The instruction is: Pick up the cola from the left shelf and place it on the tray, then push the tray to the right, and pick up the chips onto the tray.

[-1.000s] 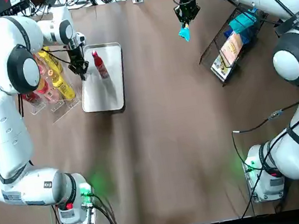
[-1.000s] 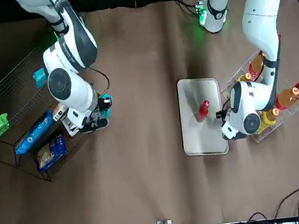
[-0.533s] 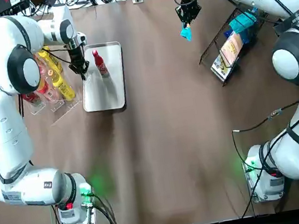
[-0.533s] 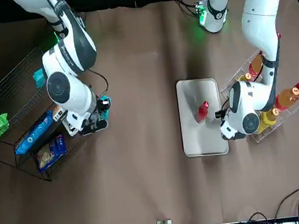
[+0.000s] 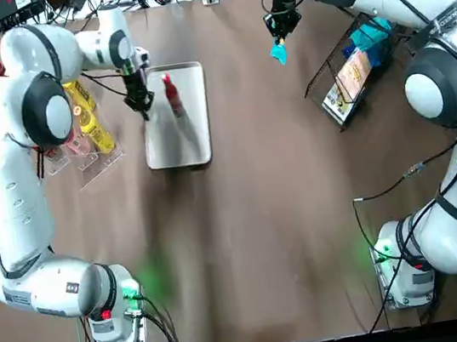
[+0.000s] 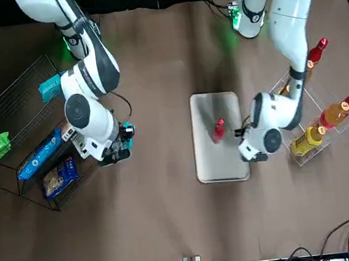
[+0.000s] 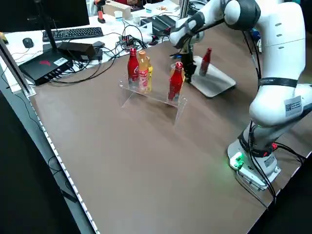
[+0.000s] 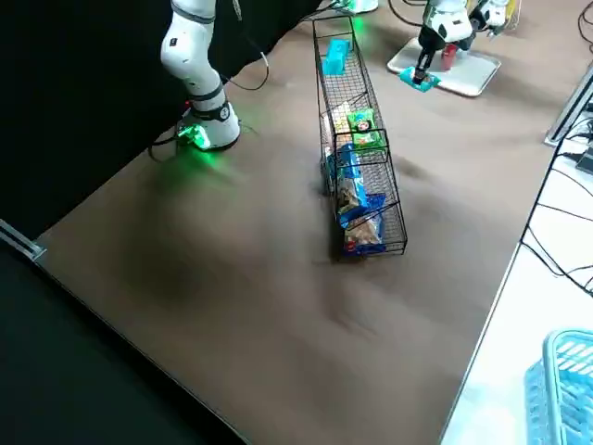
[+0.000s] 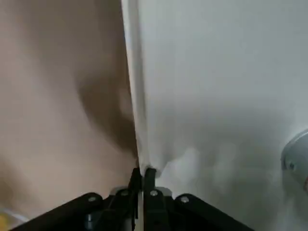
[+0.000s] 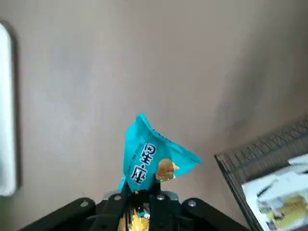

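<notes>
I looked over a desk (image 5: 253,219) covered in brown cloth. Past its far edge a white worktop (image 7: 14,50) carried a keyboard (image 7: 73,33), a mouse (image 7: 28,43) and tangled cables (image 7: 117,48). A pale blue basket (image 8: 565,389) sat off to one side.

Robotics lab. Left arm (image 5: 8,195) and right arm (image 5: 453,236) mounted on a brown-covered desk (image 5: 261,218). Beside the desk: keyboard (image 7: 73,33), mouse (image 7: 28,43), black box (image 7: 46,66), loose cables (image 7: 109,56) trailing.
</notes>
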Available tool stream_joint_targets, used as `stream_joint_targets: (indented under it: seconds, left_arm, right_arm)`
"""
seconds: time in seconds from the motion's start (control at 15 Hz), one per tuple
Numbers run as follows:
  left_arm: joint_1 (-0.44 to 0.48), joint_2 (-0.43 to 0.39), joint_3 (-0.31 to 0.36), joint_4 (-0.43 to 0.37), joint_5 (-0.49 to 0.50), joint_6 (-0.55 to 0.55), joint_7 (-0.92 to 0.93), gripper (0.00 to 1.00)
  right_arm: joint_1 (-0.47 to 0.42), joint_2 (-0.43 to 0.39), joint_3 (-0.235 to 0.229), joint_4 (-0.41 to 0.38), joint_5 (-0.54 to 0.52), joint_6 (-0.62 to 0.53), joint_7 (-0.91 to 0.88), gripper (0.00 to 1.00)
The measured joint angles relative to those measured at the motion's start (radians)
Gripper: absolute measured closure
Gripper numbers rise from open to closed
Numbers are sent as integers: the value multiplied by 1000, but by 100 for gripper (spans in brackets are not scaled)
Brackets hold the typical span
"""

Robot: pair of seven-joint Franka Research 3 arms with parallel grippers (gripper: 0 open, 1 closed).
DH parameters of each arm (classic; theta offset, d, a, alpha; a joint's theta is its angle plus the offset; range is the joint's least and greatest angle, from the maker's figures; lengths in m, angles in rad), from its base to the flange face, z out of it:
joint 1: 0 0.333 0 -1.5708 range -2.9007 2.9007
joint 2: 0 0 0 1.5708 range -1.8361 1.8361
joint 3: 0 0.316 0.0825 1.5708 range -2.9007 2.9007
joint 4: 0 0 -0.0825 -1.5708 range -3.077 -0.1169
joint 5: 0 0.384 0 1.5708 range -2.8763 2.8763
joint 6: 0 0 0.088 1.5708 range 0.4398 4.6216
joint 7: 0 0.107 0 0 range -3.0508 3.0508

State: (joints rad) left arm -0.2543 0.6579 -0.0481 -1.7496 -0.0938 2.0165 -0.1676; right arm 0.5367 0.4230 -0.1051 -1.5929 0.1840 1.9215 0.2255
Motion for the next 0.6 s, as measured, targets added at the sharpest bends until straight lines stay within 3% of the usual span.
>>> stream_joint_targets:
  seconds: [0.27,0.6]
  left_arm:
    - [-117,8,-1,7,-101,54,-84,95]
    - [-268,75,-2,123,-149,70,-201,95]
  right_arm:
    - [38,55,5,0,34,57,1,85]
    - [93,147,7,0,87,115,12,85]
